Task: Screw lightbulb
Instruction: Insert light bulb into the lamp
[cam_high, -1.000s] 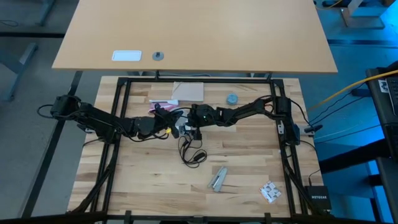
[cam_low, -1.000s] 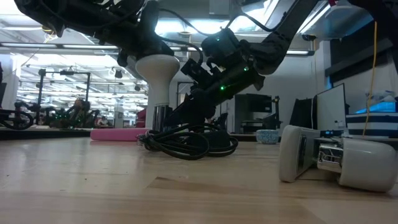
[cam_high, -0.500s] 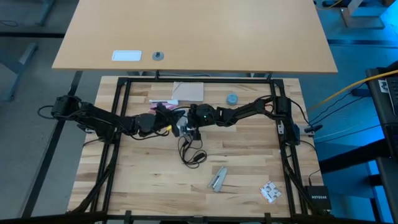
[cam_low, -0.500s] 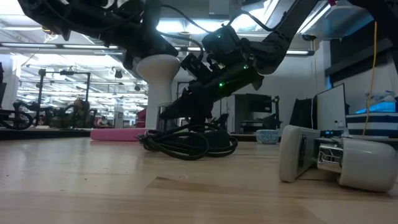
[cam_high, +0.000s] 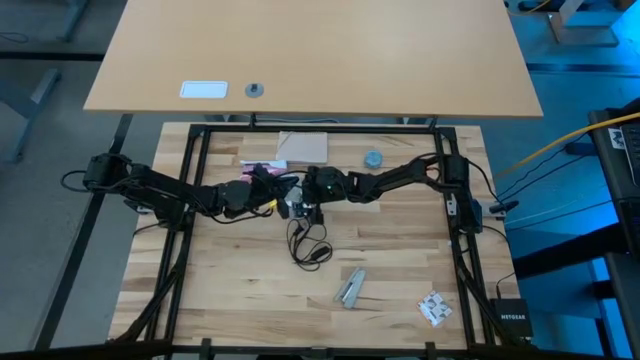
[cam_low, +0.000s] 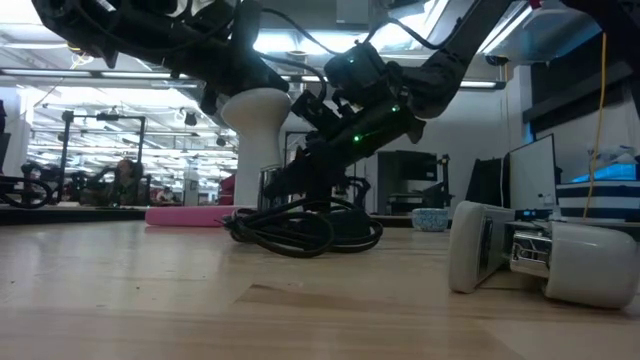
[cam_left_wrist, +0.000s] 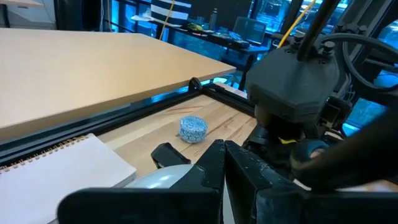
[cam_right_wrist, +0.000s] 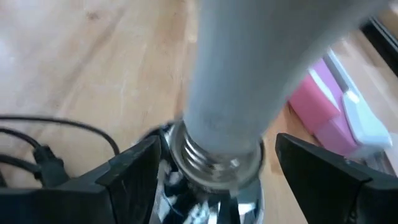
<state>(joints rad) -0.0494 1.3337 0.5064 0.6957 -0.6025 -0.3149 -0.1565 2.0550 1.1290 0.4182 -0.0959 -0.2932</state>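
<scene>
The lightbulb (cam_low: 254, 125) is frosted white above a silvery socket (cam_right_wrist: 214, 165) with a black cord (cam_low: 300, 232). Both arms are dark, the counter (cam_high: 230, 290) is pale striped wood, and near its far edge lie a pink block (cam_low: 190, 215) and a blue-patterned round cap (cam_left_wrist: 193, 129).

Seen from overhead, two dark arms meet at the middle of a pale wooden table (cam_high: 230, 300) — the left gripper (cam_high: 272, 198) and right gripper (cam_high: 305, 200) close either side of a small white object. A black cord (cam_high: 308, 245) coils just below them. A blue-grey cap (cam_high: 373, 159) and a tan notepad (cam_high: 302, 147) lie nearer the far edge — silvery items rest near the front.
</scene>
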